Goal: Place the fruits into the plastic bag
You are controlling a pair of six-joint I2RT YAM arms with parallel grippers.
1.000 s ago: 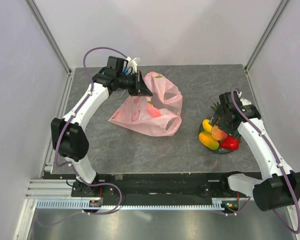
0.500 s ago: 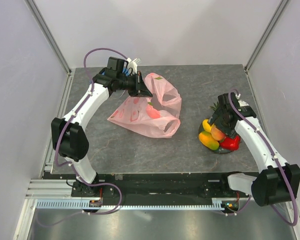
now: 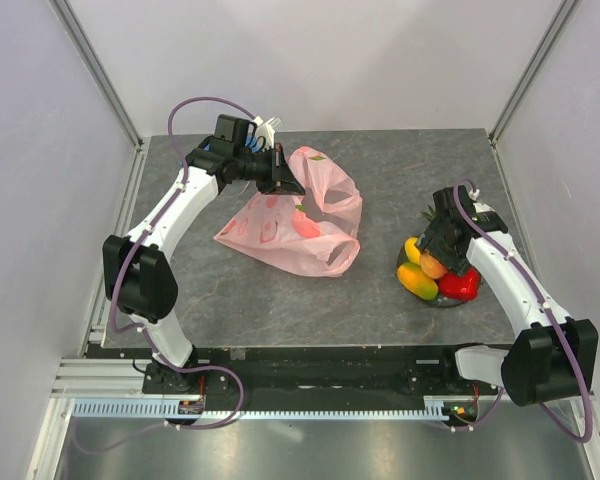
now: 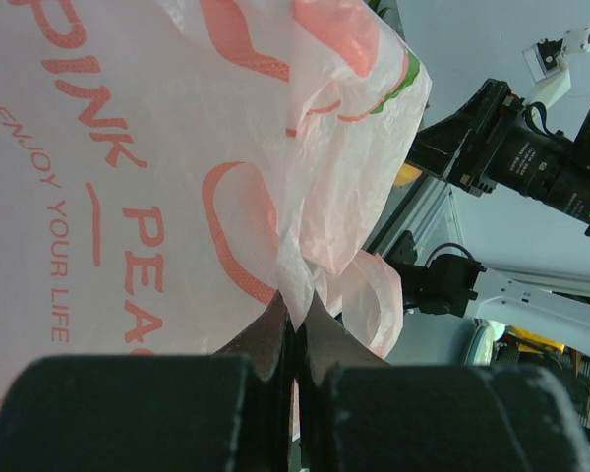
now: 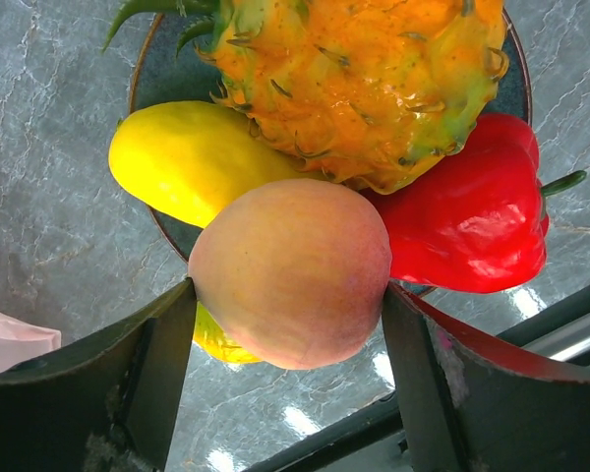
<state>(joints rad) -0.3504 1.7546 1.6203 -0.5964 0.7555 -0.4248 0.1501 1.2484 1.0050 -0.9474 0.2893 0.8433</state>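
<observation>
The pink plastic bag (image 3: pixel 300 225) lies at the table's middle left. My left gripper (image 3: pixel 290 185) is shut on its upper edge and holds that edge raised; in the left wrist view the film (image 4: pixel 157 147) is pinched between the closed fingers of the left gripper (image 4: pixel 297 305). The fruits sit piled on a dark plate (image 3: pixel 442 302). My right gripper (image 3: pixel 435 258) is over the pile. In the right wrist view its gripper (image 5: pixel 288 293) has both fingers closing on the peach (image 5: pixel 290 270). Around it lie a yellow mango (image 5: pixel 187 157), the orange pineapple (image 5: pixel 364 79) and the shiny red fruit (image 5: pixel 467 211).
The plate's rim (image 5: pixel 516 84) shows behind the pineapple. A second mango (image 3: pixel 415 280) lies at the pile's front left. A blue thing is partly hidden behind the left wrist at the back. Walls and frame posts close in the table's sides.
My right gripper has moved slightly left and down onto the pile and is now closing on the peach. The left gripper still holds the bag's edge; the bag has shifted only slightly.
</observation>
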